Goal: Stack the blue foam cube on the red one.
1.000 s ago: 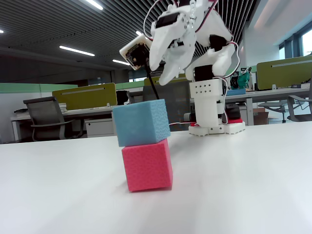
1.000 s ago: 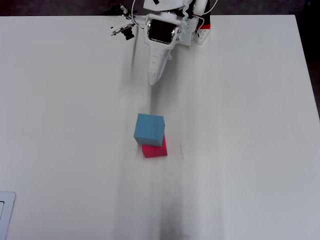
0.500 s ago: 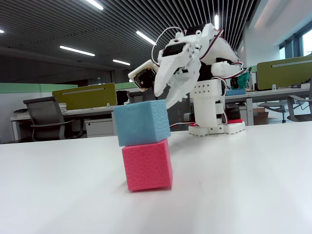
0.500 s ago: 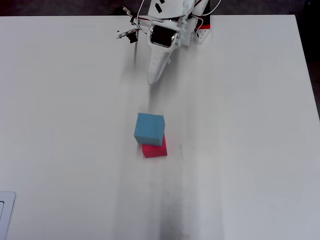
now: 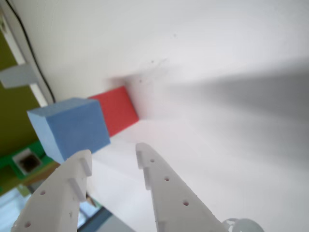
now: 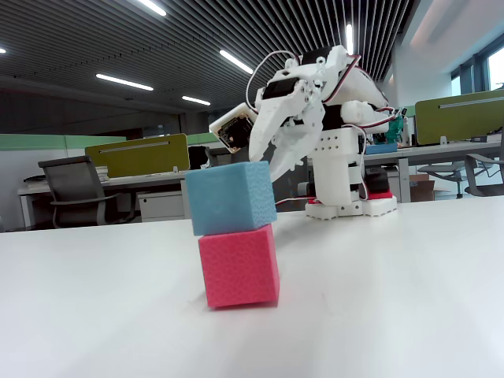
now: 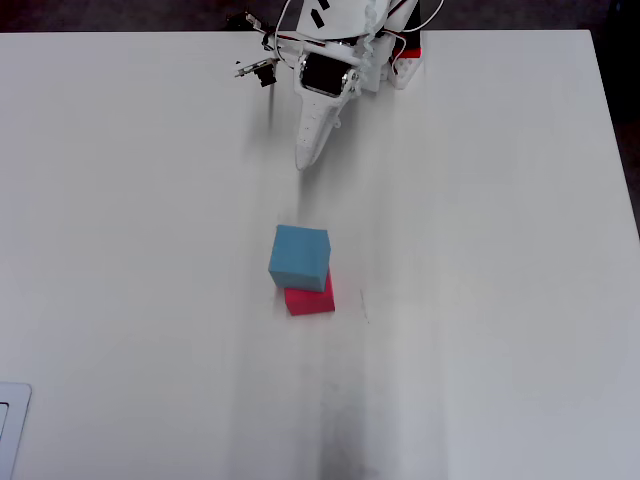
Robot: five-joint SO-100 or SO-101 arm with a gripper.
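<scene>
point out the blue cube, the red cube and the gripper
blue foam cube (image 6: 230,198), fixed view, middle of its front face
red foam cube (image 6: 239,265), fixed view, middle of its front face
gripper (image 5: 113,154), wrist view, midway between the fingertips

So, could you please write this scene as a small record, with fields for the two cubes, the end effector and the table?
blue foam cube: rests on the red one, shifted a little off its edges, nothing gripping it
red foam cube: stands on the table, under the blue one
end effector: open, empty, apart from the stack, near the arm's base in the overhead view
table: white, only the stack and the arm on it
stacking: looks done
</scene>
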